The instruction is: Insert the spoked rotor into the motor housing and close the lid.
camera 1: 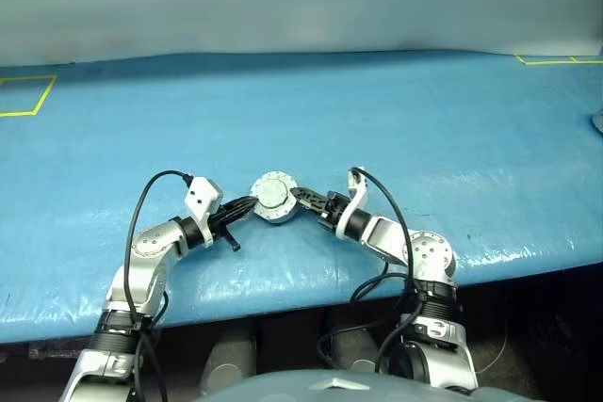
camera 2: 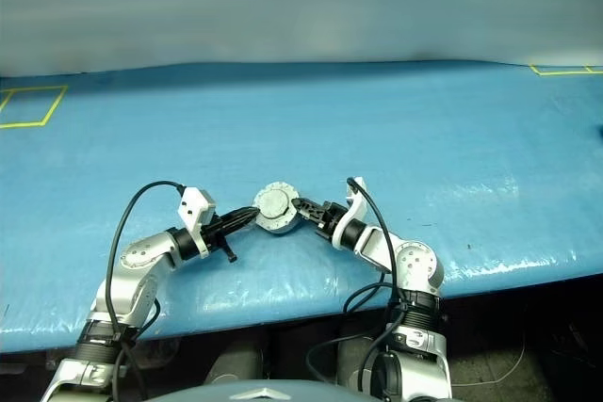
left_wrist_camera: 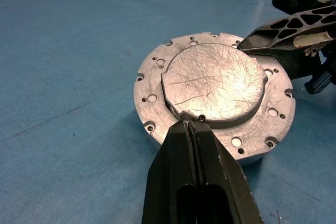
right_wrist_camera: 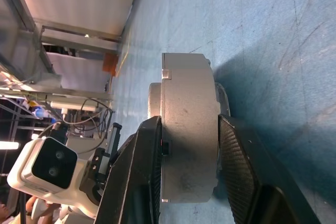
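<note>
The motor housing (camera 1: 273,201) sits on the blue table (camera 1: 396,120), lid (left_wrist_camera: 215,83) up flat, between both claws. The right claw (right_wrist_camera: 189,145) clamps its side wall; the left claw (left_wrist_camera: 191,129), pressed together, touches the lid's edge. No writing is legible.

Both arms are showing silver-grey segmented links joined by black collars, with round silver joint caps. A black cable is looping over each forearm to a white camera block at the wrist. The left gripper (camera 1: 247,204) and right gripper (camera 1: 300,197) are ending in black fingers (left_wrist_camera: 194,182), the right ones carrying cut-out webbing.
</note>
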Motion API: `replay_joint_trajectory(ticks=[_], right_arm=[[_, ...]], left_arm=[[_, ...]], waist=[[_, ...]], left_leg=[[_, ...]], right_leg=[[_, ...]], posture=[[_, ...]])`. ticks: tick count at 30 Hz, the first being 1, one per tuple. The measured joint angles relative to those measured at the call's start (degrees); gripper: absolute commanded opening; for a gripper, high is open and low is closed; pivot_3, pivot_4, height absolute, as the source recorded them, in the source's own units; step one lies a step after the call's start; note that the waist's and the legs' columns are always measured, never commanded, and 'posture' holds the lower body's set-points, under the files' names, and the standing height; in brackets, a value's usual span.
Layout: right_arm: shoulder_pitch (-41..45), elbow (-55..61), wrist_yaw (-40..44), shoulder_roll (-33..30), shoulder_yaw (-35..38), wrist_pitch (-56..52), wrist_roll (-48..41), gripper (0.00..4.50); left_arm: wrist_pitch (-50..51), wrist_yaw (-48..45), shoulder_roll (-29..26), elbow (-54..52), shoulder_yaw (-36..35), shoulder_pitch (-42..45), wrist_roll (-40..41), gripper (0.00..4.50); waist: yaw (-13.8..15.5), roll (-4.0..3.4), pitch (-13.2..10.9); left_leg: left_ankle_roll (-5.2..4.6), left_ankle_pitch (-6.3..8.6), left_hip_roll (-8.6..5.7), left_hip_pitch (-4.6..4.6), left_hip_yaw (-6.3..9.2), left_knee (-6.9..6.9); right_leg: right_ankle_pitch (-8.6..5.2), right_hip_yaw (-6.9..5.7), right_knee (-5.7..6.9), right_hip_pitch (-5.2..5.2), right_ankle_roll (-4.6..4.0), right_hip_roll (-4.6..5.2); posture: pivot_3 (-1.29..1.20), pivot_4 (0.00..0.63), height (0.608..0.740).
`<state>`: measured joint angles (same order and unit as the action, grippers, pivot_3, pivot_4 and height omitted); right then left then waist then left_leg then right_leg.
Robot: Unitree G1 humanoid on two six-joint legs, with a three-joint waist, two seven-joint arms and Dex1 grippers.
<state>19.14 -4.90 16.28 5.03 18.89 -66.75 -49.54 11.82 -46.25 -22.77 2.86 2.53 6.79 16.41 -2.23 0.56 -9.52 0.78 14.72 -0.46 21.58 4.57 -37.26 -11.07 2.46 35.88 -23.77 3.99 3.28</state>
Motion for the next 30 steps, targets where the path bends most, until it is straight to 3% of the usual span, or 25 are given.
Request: replay_joint_trajectory(ticks=[13, 18, 27, 30], right_arm=[[1.1, -1.3, -8.9, 2.2, 6.5, 0.1, -7.6, 1.21], [2.0, -0.3, -11.3, 2.4, 7.2, 0.5, -10.7, 1.21], [5.0, 4.0, -14.6, 3.8, 7.0, 3.8, -20.7, 1.21], [5.1, 4.6, -15.9, 3.8, 6.2, 4.2, -22.6, 1.21]], left_arm=[[9.4, 4.8, 5.8, -3.5, -9.7, -0.8, 14.1, 0.00], [13.1, 4.6, 7.6, -5.4, -9.8, -3.7, 18.6, 1.23], [19.9, 5.2, 12.2, -6.9, -11.2, -5.9, 29.0, 4.32], [22.6, 7.6, 14.2, -7.1, -13.3, -5.7, 33.2, 4.44]], waist=[[-0.2, -0.04, -0.1], [-1.0, -0.04, -0.1], [-1.5, -0.06, -0.1], [-1.5, -0.06, -0.1]], left_leg=[[-0.02, 0.01, 0.00, 0.15, 0.01, 0.04], [-0.06, 0.03, 0.01, 0.22, -0.01, 0.11], [-0.07, 0.04, 0.03, 0.30, 0.01, 0.18], [-0.07, 0.04, 0.03, 0.33, 0.00, 0.17]], right_leg=[[0.02, -0.01, -0.06, -0.11, 0.03, 0.00], [0.02, 0.00, -0.06, -0.22, 0.03, -0.01], [0.07, 0.00, -0.06, -0.32, 0.13, -0.04], [0.07, 0.01, -0.06, -0.35, 0.13, -0.04]], posture=[[0.00, 0.150, 0.740], [0.00, 0.150, 0.740], [0.00, 0.150, 0.740], [0.00, 0.150, 0.740]])
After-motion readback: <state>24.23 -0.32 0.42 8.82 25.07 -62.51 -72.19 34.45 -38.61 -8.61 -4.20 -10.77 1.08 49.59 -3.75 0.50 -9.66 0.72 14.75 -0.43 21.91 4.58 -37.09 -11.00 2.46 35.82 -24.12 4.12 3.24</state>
